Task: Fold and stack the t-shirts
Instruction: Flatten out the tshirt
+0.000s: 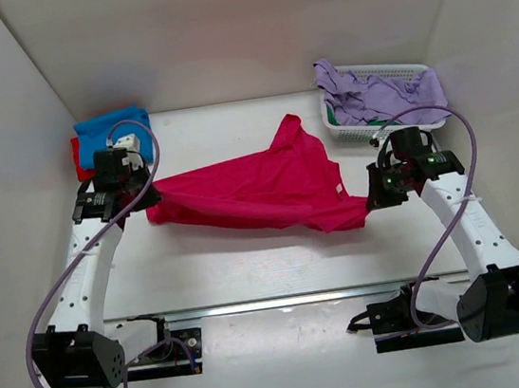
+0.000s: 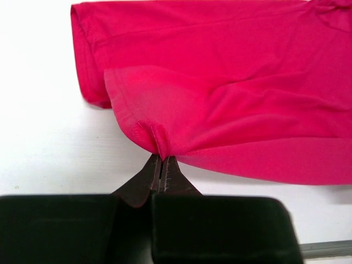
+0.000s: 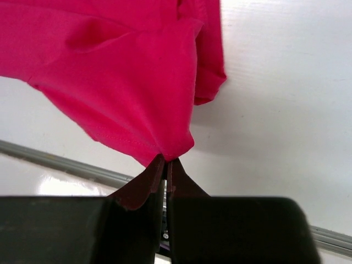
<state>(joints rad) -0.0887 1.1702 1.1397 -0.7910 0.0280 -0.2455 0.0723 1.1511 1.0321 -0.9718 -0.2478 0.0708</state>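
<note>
A crimson-pink t-shirt (image 1: 259, 189) hangs stretched between my two grippers above the middle of the table, one sleeve pointing to the back. My left gripper (image 1: 150, 201) is shut on its left edge; the left wrist view shows the hem (image 2: 157, 140) pinched at the fingertips (image 2: 161, 160). My right gripper (image 1: 371, 200) is shut on its right corner; the right wrist view shows the cloth (image 3: 132, 99) bunched at the tips (image 3: 166, 161). A folded blue t-shirt (image 1: 109, 128) lies on a red one (image 1: 79, 165) at the back left.
A white slatted basket (image 1: 342, 130) at the back right holds lilac cloth (image 1: 380, 94). White walls enclose the table on three sides. A metal rail (image 1: 283, 301) runs across the near edge between the arm bases.
</note>
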